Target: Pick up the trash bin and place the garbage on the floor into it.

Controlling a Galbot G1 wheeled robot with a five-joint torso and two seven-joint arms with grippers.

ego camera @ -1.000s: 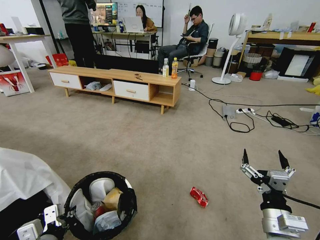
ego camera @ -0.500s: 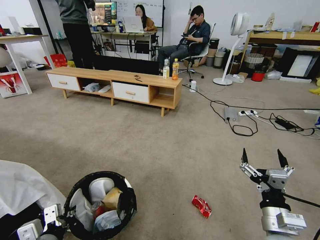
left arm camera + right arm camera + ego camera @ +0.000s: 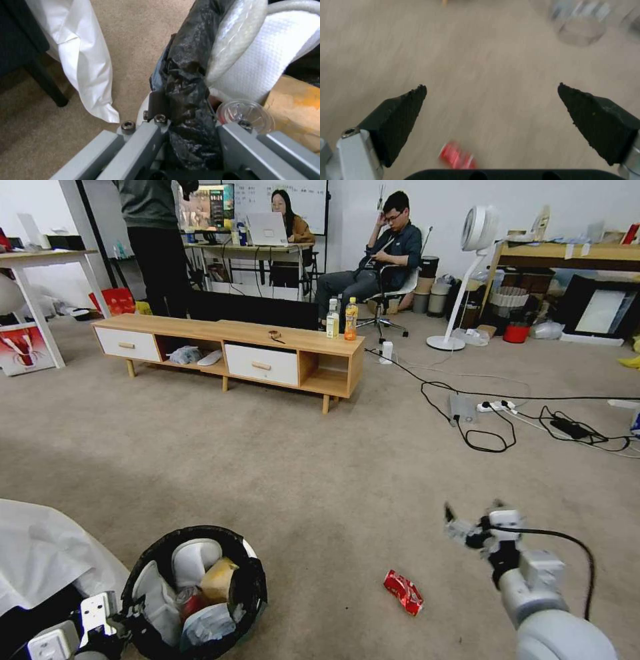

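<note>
The left gripper (image 3: 186, 140) is pinching the black-lined round white trash bin's (image 3: 193, 593) rim; the right gripper (image 3: 491, 120), fingers spread wide and empty, is hovering near the crushed red can (image 3: 403, 591), still well clear of it.

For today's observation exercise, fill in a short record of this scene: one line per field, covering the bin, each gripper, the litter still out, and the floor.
trash bin: trash bin, black-lined, already holding litter
left gripper: left gripper, fingers shut on the bin's bagged rim
right gripper: right gripper, fingers open, in the air above the can
litter out: crushed red can, lying on the carpet between bin and right gripper
floor: beige carpet
</note>
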